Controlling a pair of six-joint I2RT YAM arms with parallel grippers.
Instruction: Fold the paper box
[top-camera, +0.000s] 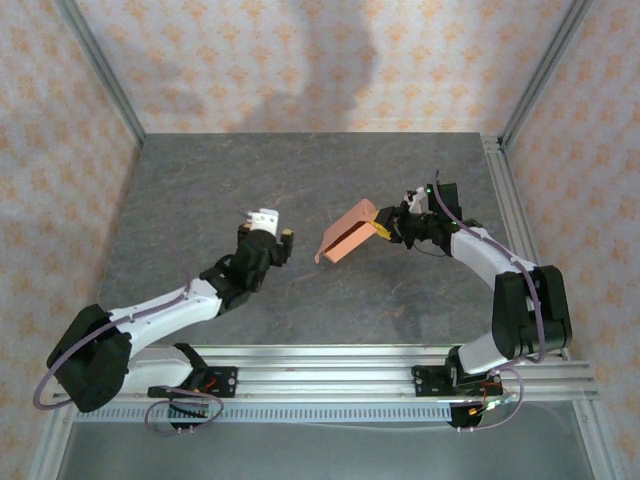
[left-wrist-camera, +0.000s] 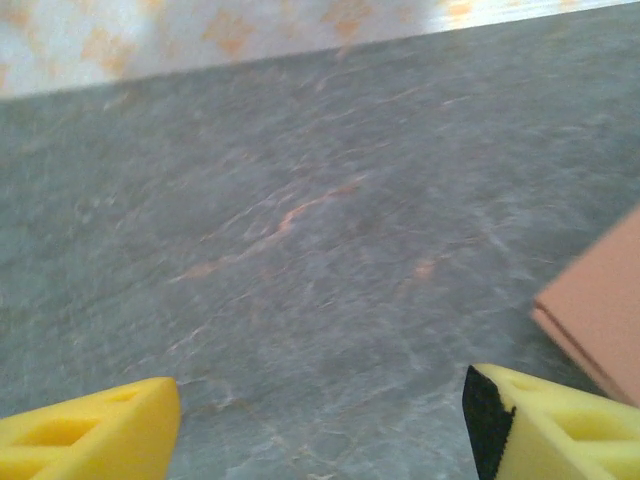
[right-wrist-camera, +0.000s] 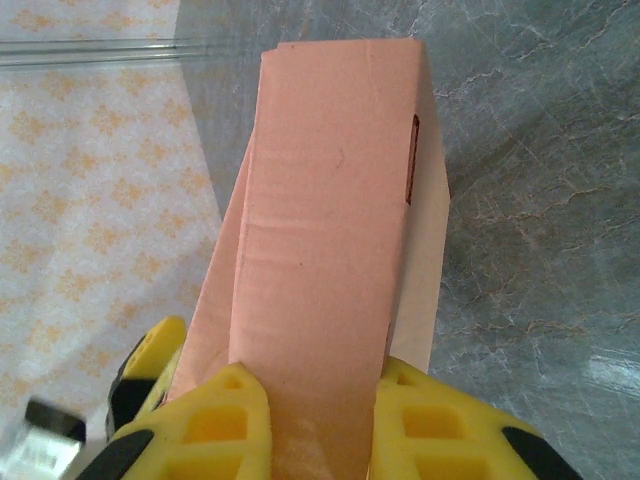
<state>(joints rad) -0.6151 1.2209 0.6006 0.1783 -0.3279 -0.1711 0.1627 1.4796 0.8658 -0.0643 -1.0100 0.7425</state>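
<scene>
Yellow fingers (left-wrist-camera: 90, 430) of the left gripper (left-wrist-camera: 320, 435) are seen closest to the lens in the left wrist view. They are spread wide with only bare grey table (left-wrist-camera: 300, 250) between them, so this gripper is released and nothing is grasped by it. A corner of the paper box (left-wrist-camera: 600, 310) is caught at the right edge of that view, just beyond the right-hand finger and apart from it.

From above, the left gripper (top-camera: 275, 229) is found to the left of the paper box (top-camera: 345, 238), with a clear gap left between the two. The paper box is held tilted, with the table beneath it and its left end lower than its right. Whether that lower end touches the table cannot be told. The box is partly folded: in the right wrist view, card panels are seen laid over one another, and a narrow slot (right-wrist-camera: 411, 160) is cut in the right-hand panel.

At the right end of the paper box, the right gripper (top-camera: 386, 228) is clamped on the card, which is pinched between its yellow fingers.
</scene>
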